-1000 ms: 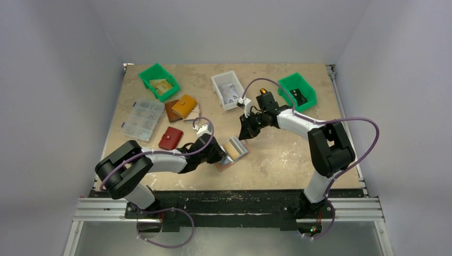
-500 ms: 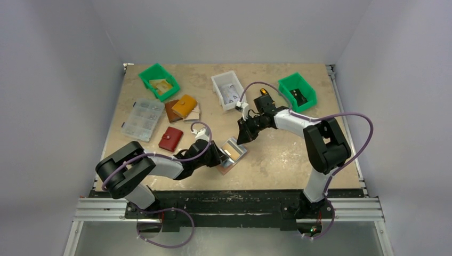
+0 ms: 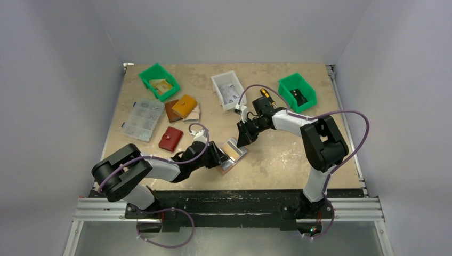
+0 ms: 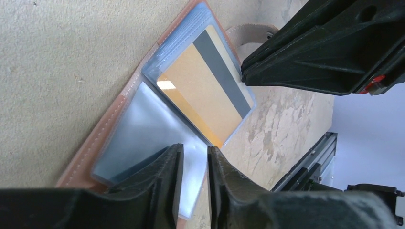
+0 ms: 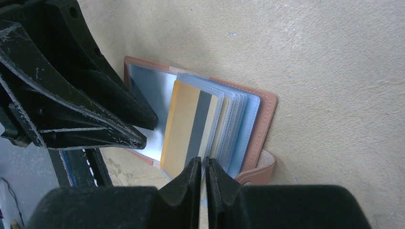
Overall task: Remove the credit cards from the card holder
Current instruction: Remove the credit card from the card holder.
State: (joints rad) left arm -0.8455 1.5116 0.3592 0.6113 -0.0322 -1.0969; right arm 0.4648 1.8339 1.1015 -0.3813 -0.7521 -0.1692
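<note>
left gripper (image 4: 193, 153) is slightly open over the card holder (image 5: 269, 119), while right gripper (image 5: 203, 163), nearly closed at the gold card (image 5: 184, 124), grip unclear, should pull straight out.

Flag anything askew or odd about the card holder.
Nothing looks damaged or spilled. The card holder lies open at a slant on the table, and its clear sleeves are fanned out instead of stacked flush, with a tan-gold card in the top one.
</note>
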